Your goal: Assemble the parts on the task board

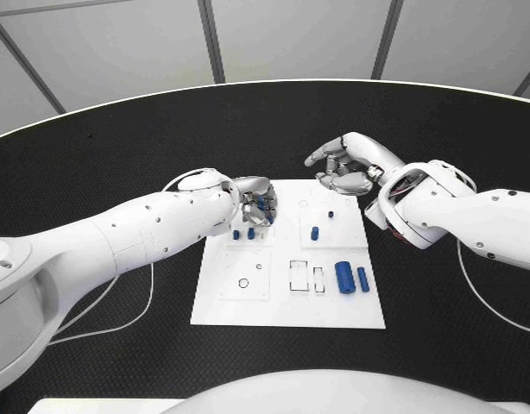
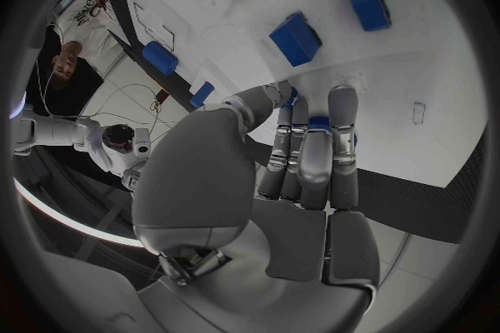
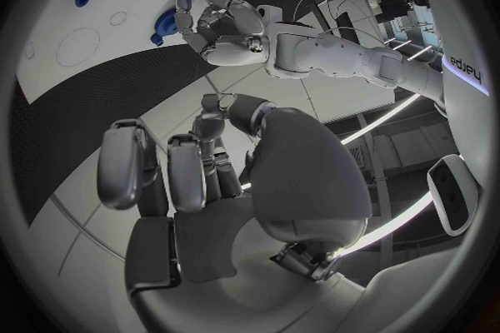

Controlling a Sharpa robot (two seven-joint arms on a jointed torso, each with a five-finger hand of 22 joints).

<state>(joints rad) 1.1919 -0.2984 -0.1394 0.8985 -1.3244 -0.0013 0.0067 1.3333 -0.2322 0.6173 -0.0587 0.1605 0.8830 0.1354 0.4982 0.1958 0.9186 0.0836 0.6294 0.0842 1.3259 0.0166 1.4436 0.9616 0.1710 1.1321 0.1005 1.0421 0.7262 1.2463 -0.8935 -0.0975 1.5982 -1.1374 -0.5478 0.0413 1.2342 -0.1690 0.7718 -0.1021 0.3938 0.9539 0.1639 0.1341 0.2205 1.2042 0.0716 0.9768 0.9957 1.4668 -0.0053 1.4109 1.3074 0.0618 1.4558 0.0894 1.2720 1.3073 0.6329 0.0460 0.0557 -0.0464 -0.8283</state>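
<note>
reaching over the task board (image 1: 287,310), the left hand (image 1: 255,200) pinches a small blue part (image 2: 319,123) in its fingers (image 2: 312,151). next it probably must seat that part squarely; the right hand (image 1: 350,166) hovers curled, empty.

bright even light | soft shadows | wrist views fisheye-bent, dark rims

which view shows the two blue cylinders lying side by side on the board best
The head view: the two blue cylinders lie unobstructed near the task board's right edge. The left wrist view has two blue pieces at a slant; I cannot tell if they are the same. I cannot pick them out in the right wrist view.
</note>
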